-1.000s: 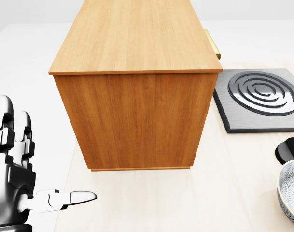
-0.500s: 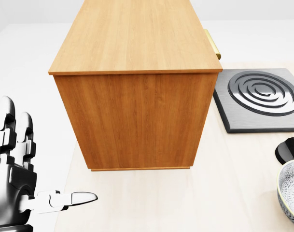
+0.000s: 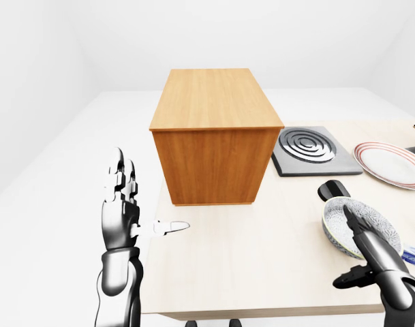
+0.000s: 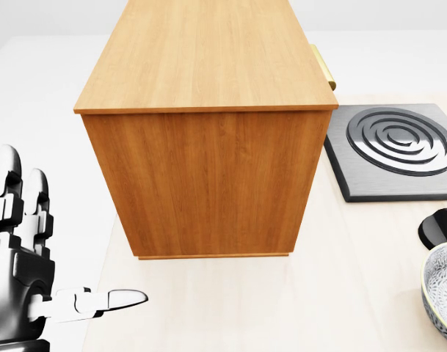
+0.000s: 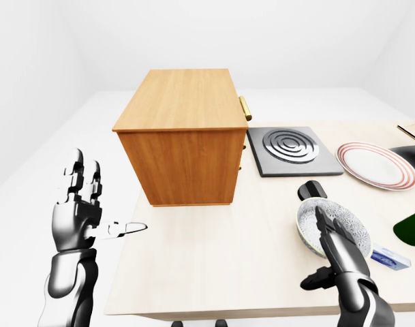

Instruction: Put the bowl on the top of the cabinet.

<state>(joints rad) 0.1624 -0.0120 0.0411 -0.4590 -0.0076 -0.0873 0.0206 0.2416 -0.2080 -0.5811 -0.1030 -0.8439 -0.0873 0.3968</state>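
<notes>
The wooden cabinet stands on the pale table, its flat top bare. A patterned grey-white bowl sits on the table at the right; only its rim shows in the head view. My right hand is open, its fingers lying over the bowl's near side and thumb spread below, not closed round it. My left hand is raised and open at the table's left edge, fingers up and thumb pointing right, holding nothing.
A dark hob plate with rings lies right of the cabinet. A striped plate is farther right. A small black object sits just above the bowl. A green thing and a blue-white pack lie right of the bowl.
In the head view a dark finger that showed over the bowl one second ago has left the picture. The left hand and cabinet have not moved.
</notes>
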